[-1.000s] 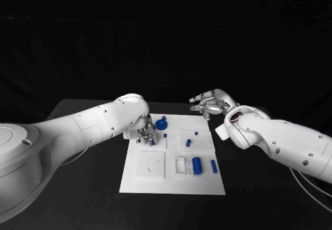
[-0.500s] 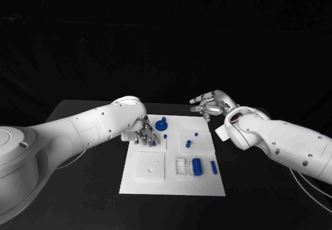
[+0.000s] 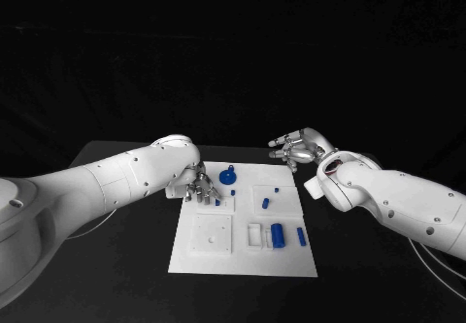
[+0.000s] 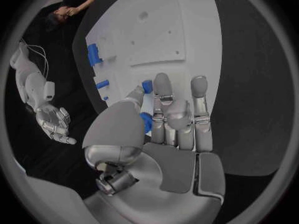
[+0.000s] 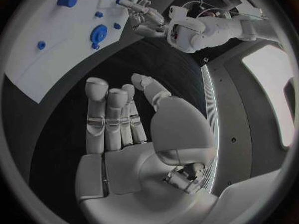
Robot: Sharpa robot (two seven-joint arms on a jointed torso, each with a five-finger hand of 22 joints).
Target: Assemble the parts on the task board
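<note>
We see the white board [image 3: 243, 259] lying in the middle of the black table [image 3: 116, 235], with blue parts spread over its far and right areas. The left hand [image 3: 201, 188] hangs over the board's far left corner, fingers pointing down. In the left wrist view its fingers [image 4: 163, 92] lie close together, and a small blue peg [image 4: 147, 86] sits between the thumb tip and the neighbouring fingertip; it stands in the white plate below, not in a pinch. More blue shows beside the thumb base, but we cannot tell what it is.

The right hand [image 3: 297, 149] is raised beyond the board's far right corner, well apart from every part. In the right wrist view its fingers [image 5: 109, 117] are extended side by side, the thumb set apart, and nothing lies in the palm.

Just beside the left hand we see a round blue knob [image 3: 227, 177]. Two small pegs [image 3: 277, 189] stand on the square plate to its right. Near the board's right edge a larger blue cylinder [image 3: 277, 235] rests in a white holder, with a slimmer blue pin [image 3: 299, 235] just beside it.
</note>
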